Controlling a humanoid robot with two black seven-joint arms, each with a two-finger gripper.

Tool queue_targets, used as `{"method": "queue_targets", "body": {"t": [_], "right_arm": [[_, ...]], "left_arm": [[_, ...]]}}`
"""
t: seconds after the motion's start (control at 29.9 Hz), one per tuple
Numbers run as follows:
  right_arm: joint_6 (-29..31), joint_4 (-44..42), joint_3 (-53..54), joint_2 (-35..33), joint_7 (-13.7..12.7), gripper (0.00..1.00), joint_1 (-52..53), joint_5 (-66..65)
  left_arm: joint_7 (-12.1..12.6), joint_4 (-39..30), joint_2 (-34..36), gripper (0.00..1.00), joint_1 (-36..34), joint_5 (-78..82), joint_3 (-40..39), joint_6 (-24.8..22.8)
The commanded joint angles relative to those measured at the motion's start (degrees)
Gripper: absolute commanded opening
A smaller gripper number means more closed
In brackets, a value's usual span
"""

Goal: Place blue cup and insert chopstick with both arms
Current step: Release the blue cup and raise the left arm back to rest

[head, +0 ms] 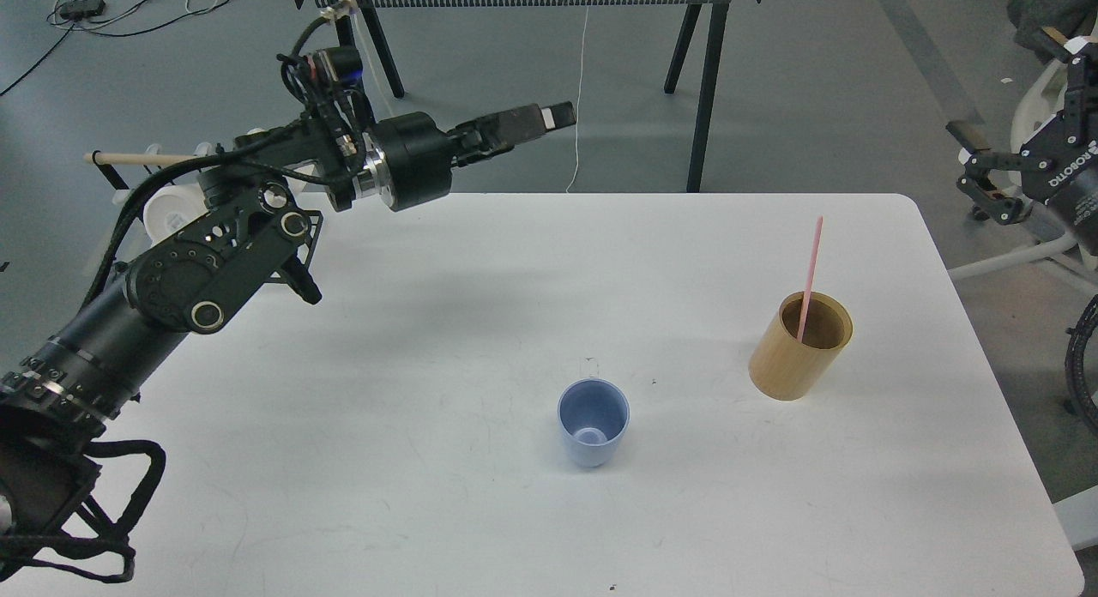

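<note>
One blue cup (593,423) stands upright on the white table (480,322), a little toward 5 o'clock from the table's middle. It is a small pale-blue tumbler, matte and plastic-looking, tapering to a narrower base, with no handle; its round floor shows through the open mouth, and nothing is inside it.

One tan cylinder (799,346) stands toward 3 o'clock from the cup, well apart from it — smooth, wood-coloured, straight-walled, darker within. The single chopstick (810,278), a thin straight pink stick, stands in this cylinder, leaning slightly so that its upper end points toward 12 o'clock and rises far above the rim.

The table top is smooth and matte, with rounded corners and a few small dark specks.

Two black arms are in view. The left gripper (549,117) is at about 11 o'clock from the cup, raised over the table's far edge, with its fingers stretched toward 3 o'clock; it holds nothing, and the fingers overlap so that I cannot tell how far apart they are. The right gripper (978,172) sits beyond the table's edge at 2 o'clock — its dark fingers are spread apart and empty, with white lettering on the body behind.

A pale wooden rod (141,159) shows at 10 o'clock, behind the left arm.
</note>
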Motion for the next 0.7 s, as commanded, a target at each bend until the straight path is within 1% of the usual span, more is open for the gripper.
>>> {"method": "queue_targets", "body": {"t": [0.0,0.13,0.17,0.27,0.4,0.47,0.57,0.67], "right_arm": [[-3.30,1.96,-0.27,0.06,-0.01,0.98,-0.26,-10.38],[-6.98,3.71,-2.28,-0.11,-0.10,0.98,-0.43,-22.50],[-7.95,3.98,-2.98,-0.11,-0.10,0.98,-0.43,-25.23],[-10.85,4.51,-6.06,-0.46,-0.10,0.98,-0.43,-35.51],[-13.85,4.33,-9.05,-0.29,-0.10,0.98,-0.35,-51.06],[-14.20,4.33,-9.93,0.06,-0.10,0.98,-0.35,-56.87],[-14.64,4.25,-11.25,0.15,-0.19,0.97,0.00,-62.42],[-16.48,2.93,-12.65,1.02,-0.71,0.93,0.44,-68.22]], "left_arm": [[-1.89,4.71,0.69,0.99,-0.08,-25.15,-2.27,-0.01],[-1.63,15.33,2.89,1.00,0.10,-53.02,-1.67,-0.01],[-1.37,17.19,3.07,1.00,0.10,-57.52,-1.40,-0.01],[-0.40,24.04,2.89,1.00,0.45,-64.50,-0.87,-0.01],[-0.22,32.31,1.49,1.00,0.62,-70.90,-1.48,-0.01],[-0.05,33.99,0.70,1.00,0.62,-74.60,-1.31,-0.01],[0.30,34.17,0.17,1.00,1.85,-76.99,-1.13,-0.01],[0.30,34.08,-0.71,1.00,2.73,-77.08,-1.05,-0.01]]}}
